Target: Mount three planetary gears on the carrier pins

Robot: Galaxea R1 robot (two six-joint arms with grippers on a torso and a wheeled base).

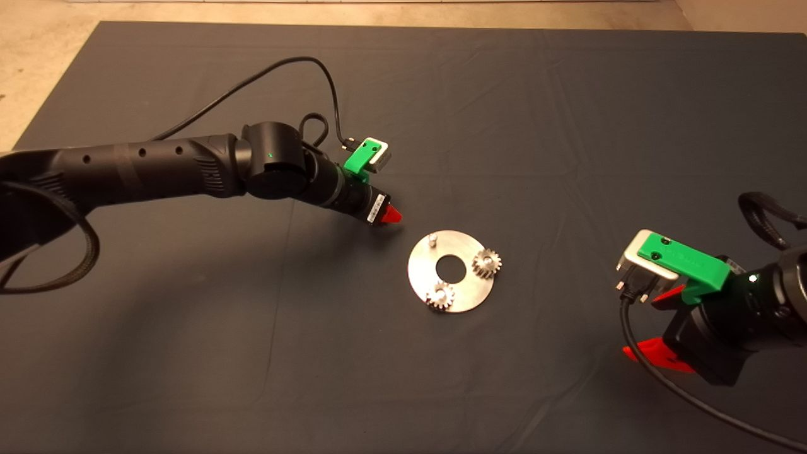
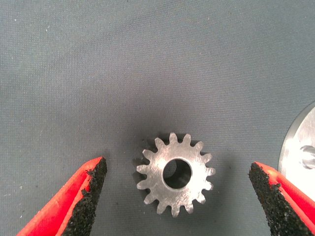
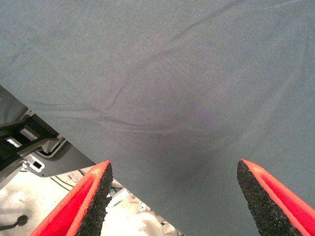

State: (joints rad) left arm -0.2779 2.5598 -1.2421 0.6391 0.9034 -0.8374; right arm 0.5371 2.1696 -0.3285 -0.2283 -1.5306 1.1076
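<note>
The shiny round disc (image 1: 466, 293) lies mid-mat. Two planetary gears (image 1: 486, 262) (image 1: 440, 295) sit on two of its carrier pins. The third pin (image 1: 432, 239) stands bare at the disc's far-left rim. My left gripper (image 1: 389, 217) hovers just beyond that rim. It is hidden-side down in the head view, which does not show the third gear. In the left wrist view the gripper (image 2: 177, 196) is open, and the third gear (image 2: 157, 179) lies flat on the mat between the fingers, untouched. The disc's edge (image 2: 300, 147) and bare pin (image 2: 310, 156) show beside it.
My right gripper (image 1: 656, 325) waits open and empty at the mat's lower right; its wrist view (image 3: 174, 196) looks over the mat's edge at the floor. The left arm's cable (image 1: 302, 63) arcs above the mat behind the arm.
</note>
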